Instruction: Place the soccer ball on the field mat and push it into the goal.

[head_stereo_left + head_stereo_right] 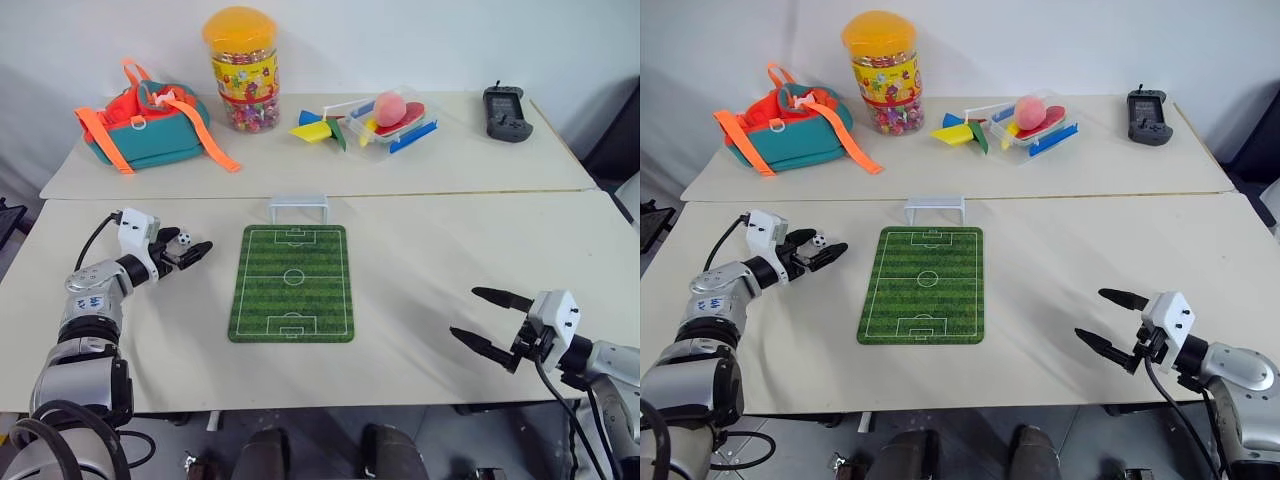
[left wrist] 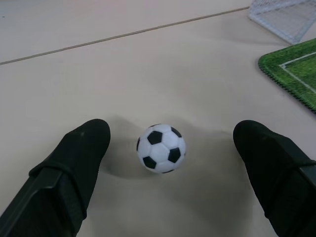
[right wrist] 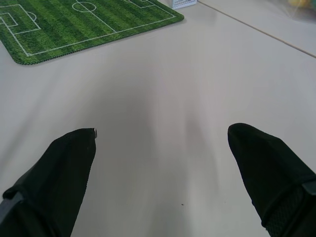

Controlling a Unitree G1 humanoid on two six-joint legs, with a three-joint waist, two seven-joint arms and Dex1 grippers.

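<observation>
White-black soccer ball (image 2: pixel 161 147) on bare table between wide-spread fingers of left gripper (image 1: pixel 188 247), ungrasped, beside field mat (image 1: pixel 292 283). Right gripper (image 1: pixel 490 318) agape, empty. Pending: grasp, placement, push into goal (image 1: pixel 298 208).

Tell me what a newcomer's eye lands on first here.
The green field mat lies mid-table, with the small goal at its far end. To its left, the soccer ball sits on the table between the open left gripper's fingers, untouched. Behind, a bright yellow-lidded candy jar stands beside an orange-and-teal bag.
</observation>
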